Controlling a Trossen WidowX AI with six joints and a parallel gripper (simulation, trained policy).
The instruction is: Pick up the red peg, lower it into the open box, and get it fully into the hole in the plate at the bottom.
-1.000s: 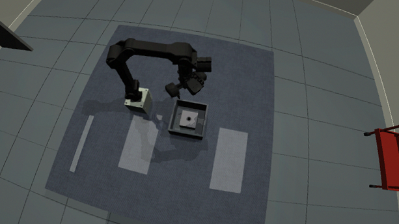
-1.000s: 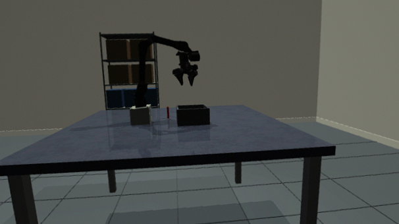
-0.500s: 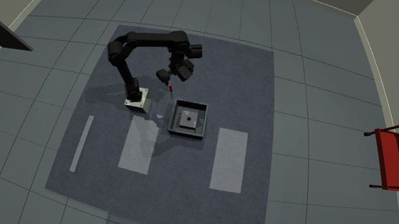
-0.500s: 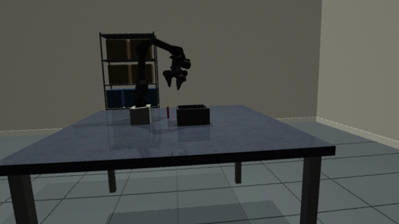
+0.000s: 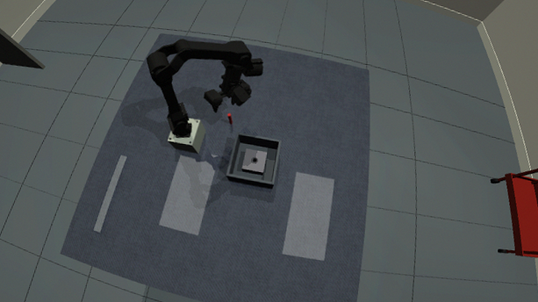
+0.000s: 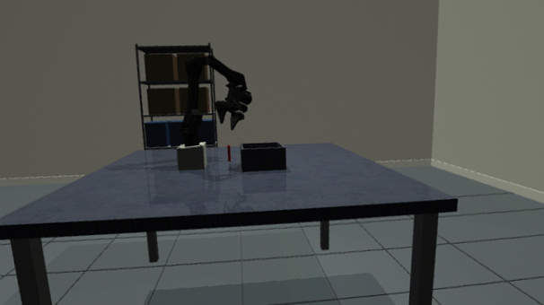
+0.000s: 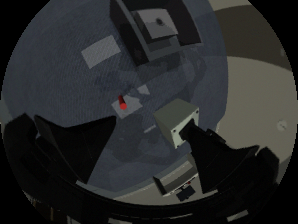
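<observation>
The red peg point(image 5: 229, 118) point(image 6: 229, 152) point(image 7: 122, 102) stands upright on the table, outside the box, between the box and the arm's base block. The open dark grey box point(image 5: 251, 179) point(image 6: 263, 158) stands on the table; it also shows at the top of the wrist view point(image 7: 165, 50). The light plate point(image 5: 247, 166) point(image 7: 150, 20) lies at its bottom, and its dark central hole looks empty. My gripper point(image 5: 226, 105) point(image 6: 226, 125) point(image 7: 153, 125) is wide open and empty. It hangs well above the table near the peg, fingers pointing down and somewhat tilted.
The arm's pale base block point(image 5: 190, 142) point(image 6: 191, 157) point(image 7: 175, 112) stands on the table point(image 5: 334, 112) point(image 6: 131, 201), on the opposite side of the peg from the box. Light rectangular patches point(image 5: 186, 195) point(image 5: 309, 216) show on the table top. A red cart point(image 5: 529, 216) stands off the table.
</observation>
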